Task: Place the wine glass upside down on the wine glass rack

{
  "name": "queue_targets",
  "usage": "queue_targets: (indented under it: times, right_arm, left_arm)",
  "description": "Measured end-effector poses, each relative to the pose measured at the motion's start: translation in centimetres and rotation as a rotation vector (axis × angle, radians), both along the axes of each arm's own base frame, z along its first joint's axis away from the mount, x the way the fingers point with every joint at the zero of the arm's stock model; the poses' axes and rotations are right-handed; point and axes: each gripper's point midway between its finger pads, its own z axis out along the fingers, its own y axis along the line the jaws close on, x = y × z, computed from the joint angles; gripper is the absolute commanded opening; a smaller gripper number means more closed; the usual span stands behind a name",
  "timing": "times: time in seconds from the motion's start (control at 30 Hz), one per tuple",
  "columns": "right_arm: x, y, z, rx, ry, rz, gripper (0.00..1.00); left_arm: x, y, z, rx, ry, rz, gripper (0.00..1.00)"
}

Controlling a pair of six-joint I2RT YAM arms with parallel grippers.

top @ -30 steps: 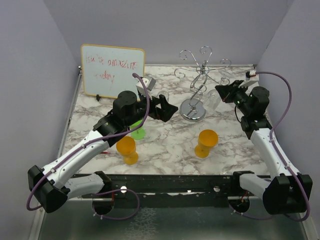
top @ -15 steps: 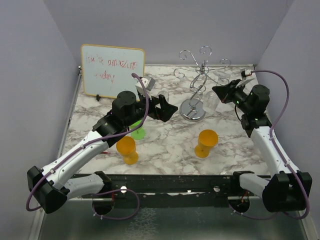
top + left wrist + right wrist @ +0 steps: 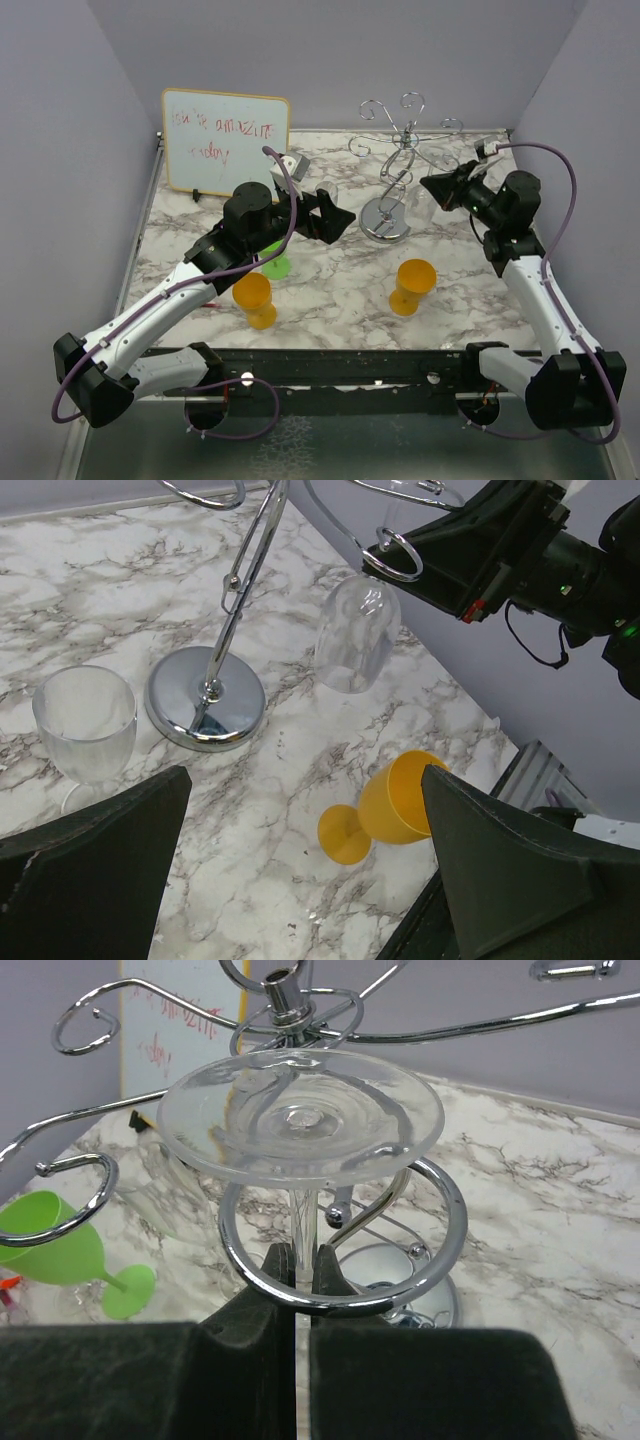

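Note:
The wine glass rack [image 3: 386, 222] stands at the back centre, silver wire with a round chrome base and curled arms. My right gripper [image 3: 437, 188] is shut on the stem of a clear wine glass [image 3: 420, 207] held upside down beside the rack. In the right wrist view the stem [image 3: 303, 1222] passes through a curled ring [image 3: 341, 1303] of a rack arm. The glass's foot [image 3: 300, 1115] sits just above that ring, and my right gripper [image 3: 302, 1260] is just below it. The left wrist view shows the bowl [image 3: 357, 635] hanging. My left gripper [image 3: 335, 215] is open and empty left of the rack.
A second clear glass [image 3: 85, 725] stands upright near the rack base [image 3: 207, 695]. An orange glass [image 3: 412, 285] and another orange glass [image 3: 253, 300] are at the front. A green glass [image 3: 275, 262] lies under my left arm. A whiteboard [image 3: 225, 140] leans at the back left.
My right gripper has moved a little left with the glass, closer in to the rack arm. The left arm has not moved.

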Motion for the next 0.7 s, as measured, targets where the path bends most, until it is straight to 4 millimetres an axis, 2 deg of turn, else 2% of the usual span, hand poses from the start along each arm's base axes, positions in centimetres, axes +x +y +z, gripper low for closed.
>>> queue_targets:
  times: [0.3,0.47,0.7]
  right_arm:
    - [-1.3,-0.2,2.2,-0.002,-0.074,-0.011,0.01]
    - [-1.7,-1.0,1.9,-0.001,-0.08,-0.066,0.01]
    - [-1.5,-3.2,1.4,0.023,-0.076,-0.214,0.01]
  left_arm:
    - [0.0,0.0,0.0,-0.001,0.0,0.001,0.99]
    - [0.0,0.0,0.2,-0.005,-0.004,0.001,0.99]
    - [0.0,0.1,0.4,-0.01,-0.009,0.001,0.99]
